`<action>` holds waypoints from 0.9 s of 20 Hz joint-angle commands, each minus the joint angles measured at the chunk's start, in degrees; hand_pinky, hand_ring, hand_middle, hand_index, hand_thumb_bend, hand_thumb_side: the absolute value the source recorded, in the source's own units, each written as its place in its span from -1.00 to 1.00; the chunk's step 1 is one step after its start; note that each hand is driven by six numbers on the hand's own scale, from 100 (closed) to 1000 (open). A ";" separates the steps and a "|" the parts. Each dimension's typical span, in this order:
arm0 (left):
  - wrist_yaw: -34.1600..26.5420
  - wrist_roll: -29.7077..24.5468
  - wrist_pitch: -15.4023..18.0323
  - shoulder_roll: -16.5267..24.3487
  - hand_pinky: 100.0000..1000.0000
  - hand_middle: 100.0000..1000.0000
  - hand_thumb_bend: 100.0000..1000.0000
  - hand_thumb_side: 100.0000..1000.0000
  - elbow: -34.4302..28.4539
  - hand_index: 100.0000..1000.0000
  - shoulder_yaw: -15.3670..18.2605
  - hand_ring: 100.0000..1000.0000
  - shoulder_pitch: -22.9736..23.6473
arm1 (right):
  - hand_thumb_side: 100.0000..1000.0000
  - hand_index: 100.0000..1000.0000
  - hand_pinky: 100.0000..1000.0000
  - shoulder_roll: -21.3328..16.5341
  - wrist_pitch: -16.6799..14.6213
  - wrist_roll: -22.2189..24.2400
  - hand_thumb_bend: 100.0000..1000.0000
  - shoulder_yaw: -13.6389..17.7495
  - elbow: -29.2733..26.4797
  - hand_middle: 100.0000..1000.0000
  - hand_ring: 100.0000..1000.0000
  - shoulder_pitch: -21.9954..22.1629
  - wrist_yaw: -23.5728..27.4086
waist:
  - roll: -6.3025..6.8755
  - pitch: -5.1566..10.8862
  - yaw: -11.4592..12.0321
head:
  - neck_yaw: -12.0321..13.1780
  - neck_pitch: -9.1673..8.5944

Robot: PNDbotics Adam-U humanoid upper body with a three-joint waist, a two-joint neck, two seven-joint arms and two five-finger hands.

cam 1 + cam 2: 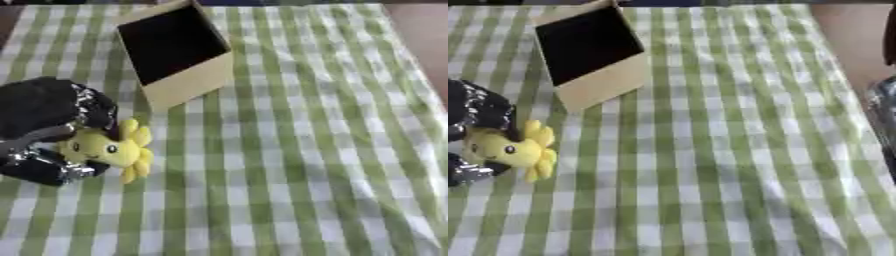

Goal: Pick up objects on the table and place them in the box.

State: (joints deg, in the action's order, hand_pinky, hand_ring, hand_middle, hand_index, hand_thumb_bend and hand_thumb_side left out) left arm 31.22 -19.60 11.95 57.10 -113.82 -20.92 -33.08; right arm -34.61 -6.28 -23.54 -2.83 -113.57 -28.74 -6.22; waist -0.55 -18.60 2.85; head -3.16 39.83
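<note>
Yellow plush toy (109,148) gripped in left hand (48,132), near the tan box (175,52) on the checked cloth (297,165)

Checked cloth over a table, brown floor beyond

A green-and-white checked tablecloth (297,150) covered nearly the whole view, lying flat with a few soft creases, its stripes running slightly askew. Past the cloth's right edge showed a strip of plain reddish-brown floor (855,35). A dark band ran along the far edge at the top. The light was soft and even, with only faint shadows.
</note>
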 commanded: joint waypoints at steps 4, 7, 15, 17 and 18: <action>-0.34 4.62 -2.36 3.12 -0.35 -0.18 -1.00 -1.00 -0.77 0.00 6.63 -0.11 -4.93 | 0.99 0.55 0.51 -1.65 -0.19 -0.12 -1.00 0.47 -1.03 0.26 0.53 -1.12 0.30 | 0.01 0.51 -0.44 | 0.10 -1.62; -0.31 4.97 -3.97 3.04 -0.35 -0.17 -1.00 -1.00 -0.77 0.00 7.43 -0.11 -8.15 | 1.00 0.55 0.51 -1.60 -0.15 0.00 -1.00 0.35 -1.03 0.26 0.53 -1.35 0.38 | 0.04 0.26 -0.62 | 0.31 -2.12; 0.21 2.38 -9.87 -2.27 -0.36 -0.19 -1.00 -1.00 1.76 -0.04 8.92 -0.12 -16.52 | 1.00 0.55 0.51 -1.49 -0.01 0.09 -1.00 0.37 -1.03 0.26 0.53 -1.77 0.45 | -0.42 -0.27 -1.16 | 0.43 -2.97; 0.80 2.90 -11.35 -4.19 -0.36 -0.19 -1.00 -1.00 3.96 -0.04 8.75 -0.13 -18.73 | 1.00 0.55 0.51 -1.42 0.00 0.14 -1.00 0.32 -1.03 0.26 0.53 -1.89 0.50 | -0.57 -0.45 -1.35 | 0.76 -3.27; 1.29 3.27 -12.09 -5.23 -0.36 -0.19 -1.00 -1.00 5.12 -0.04 8.51 -0.13 -19.90 | 1.00 0.55 0.51 -1.36 0.00 0.18 -1.00 0.27 -1.03 0.26 0.53 -1.98 0.54 | -0.61 -0.54 -1.43 | 1.06 -3.37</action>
State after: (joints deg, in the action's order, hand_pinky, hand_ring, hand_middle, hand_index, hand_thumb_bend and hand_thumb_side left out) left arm 31.92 -16.62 0.83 51.87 -109.50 -13.20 -51.83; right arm -34.61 -6.24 -23.48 -2.86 -113.57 -29.81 -6.14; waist -1.23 -20.22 1.43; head -2.43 37.17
